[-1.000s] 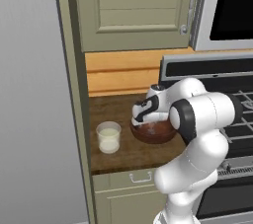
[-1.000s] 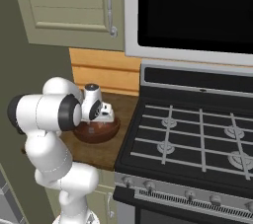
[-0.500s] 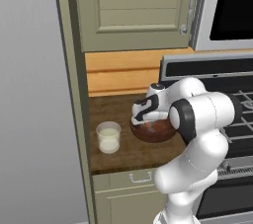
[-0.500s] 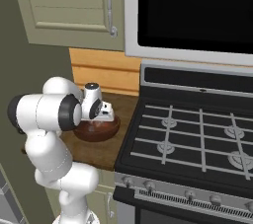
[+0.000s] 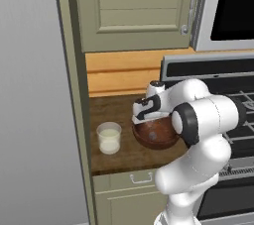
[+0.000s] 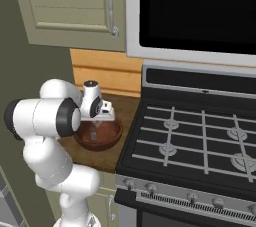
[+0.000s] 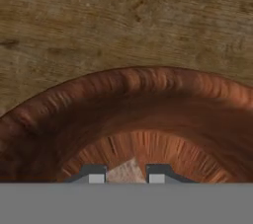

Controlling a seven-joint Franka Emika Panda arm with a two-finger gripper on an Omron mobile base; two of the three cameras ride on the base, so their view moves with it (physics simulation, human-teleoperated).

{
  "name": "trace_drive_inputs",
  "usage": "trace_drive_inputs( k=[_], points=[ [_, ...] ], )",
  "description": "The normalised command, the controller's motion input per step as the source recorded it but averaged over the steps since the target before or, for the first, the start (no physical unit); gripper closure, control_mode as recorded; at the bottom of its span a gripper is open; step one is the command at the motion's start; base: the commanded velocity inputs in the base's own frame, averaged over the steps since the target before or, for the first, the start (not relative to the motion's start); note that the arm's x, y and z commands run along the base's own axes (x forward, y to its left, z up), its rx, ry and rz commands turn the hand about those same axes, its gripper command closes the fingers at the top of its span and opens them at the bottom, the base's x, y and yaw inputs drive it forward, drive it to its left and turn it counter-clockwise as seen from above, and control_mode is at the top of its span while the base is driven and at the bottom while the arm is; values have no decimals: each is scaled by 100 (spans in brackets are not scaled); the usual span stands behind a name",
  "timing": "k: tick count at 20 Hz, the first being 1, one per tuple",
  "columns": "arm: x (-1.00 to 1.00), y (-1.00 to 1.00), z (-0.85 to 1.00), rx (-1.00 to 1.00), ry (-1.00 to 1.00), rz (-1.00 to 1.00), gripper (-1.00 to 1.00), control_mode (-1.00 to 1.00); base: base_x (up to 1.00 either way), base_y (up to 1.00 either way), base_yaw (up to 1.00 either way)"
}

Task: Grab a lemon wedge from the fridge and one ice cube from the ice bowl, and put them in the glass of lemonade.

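— Down inside round reddish-brown ice bowl [image 7: 148, 119]: two-finger gripper [image 7: 127, 172], jaws nearly shut on a small pale ice cube [image 7: 127, 171].
— Glass?
— Short clear tumbler w/ pale lemonade [image 5: 109, 138] stands beside bowl on wooden counter [image 5: 111, 110]. Black stove [image 6: 200, 141] beyond.

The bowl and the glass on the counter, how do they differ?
The bowl is reddish-brown and opaque; the glass is clear, showing pale whitish liquid. The bowl is wide and shallow; the glass is narrower and taller for its width. The gripper reaches down into the bowl, while the glass stands untouched to its left in the left base view. Both sit upright on the wooden counter.
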Motion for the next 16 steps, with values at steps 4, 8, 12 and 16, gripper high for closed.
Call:
trace_drive_inputs(
  k=[4, 8, 12, 16],
  points=[
    [-35, 0, 94, -7, -6, 0, 100, -100, 0, 0, 0],
    [-48, 0, 75, -5, -12, 0, 100, -100, 0, 0, 0],
    [-53, 0, 17, 0, -10, 0, 100, -100, 0, 0, 0],
    [-33, 15, 23, 0, -10, 0, 100, -100, 0, 0, 0]
  ],
)
